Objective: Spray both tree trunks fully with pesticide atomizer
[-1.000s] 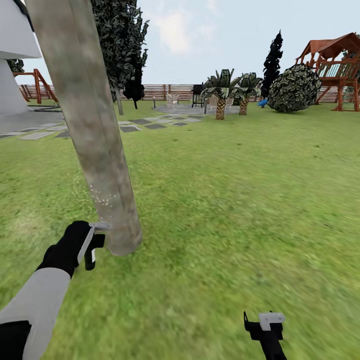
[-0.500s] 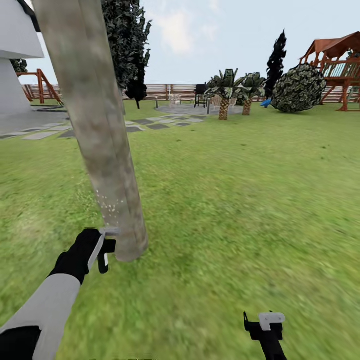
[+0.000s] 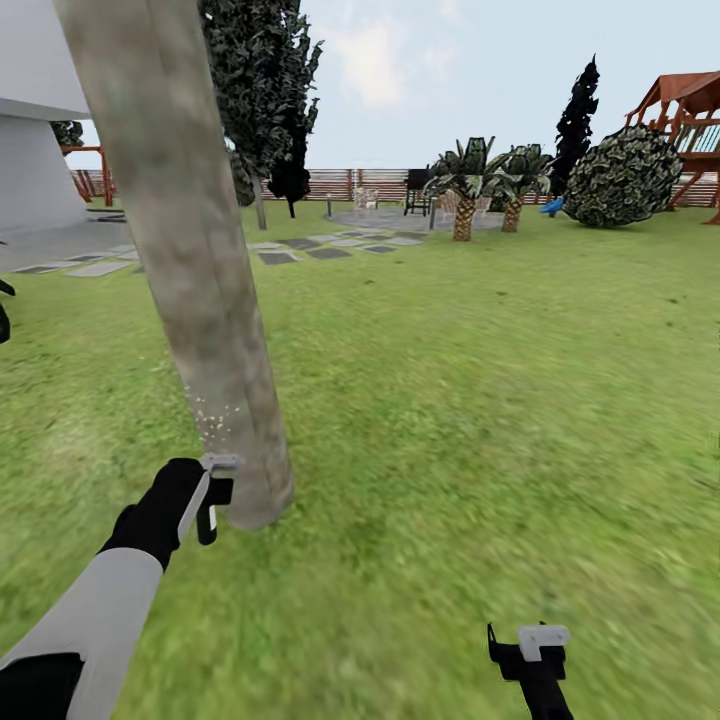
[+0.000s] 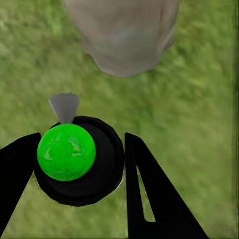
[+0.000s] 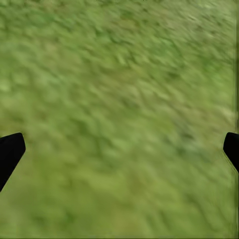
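Observation:
A thick, mottled grey-brown tree trunk (image 3: 190,280) rises from the lawn at the left of the head view. My left gripper (image 3: 210,495) is right beside its base, shut on the pesticide atomizer (image 4: 79,164). The atomizer is a round black bottle with a bright green top, and its grey nozzle points at the trunk (image 4: 124,35). Fine white spray specks (image 3: 212,415) speckle the trunk just above the gripper. A second tree (image 3: 258,90) stands farther back. My right gripper (image 3: 530,645) hangs low over bare grass, open (image 5: 119,149) and holding nothing.
Grey stepping stones (image 3: 300,250) lead to a paved patch (image 3: 400,217) with chairs. Two short palms (image 3: 465,190), a round bush (image 3: 622,175) and a wooden playset (image 3: 690,120) stand before the slat fence (image 3: 350,183). A white building (image 3: 35,150) is at the far left.
The head view has swung a little to the left, so the far things slid rightward. My left gripper stays at the trunk's base with the atomizer, and the spray specks persist.

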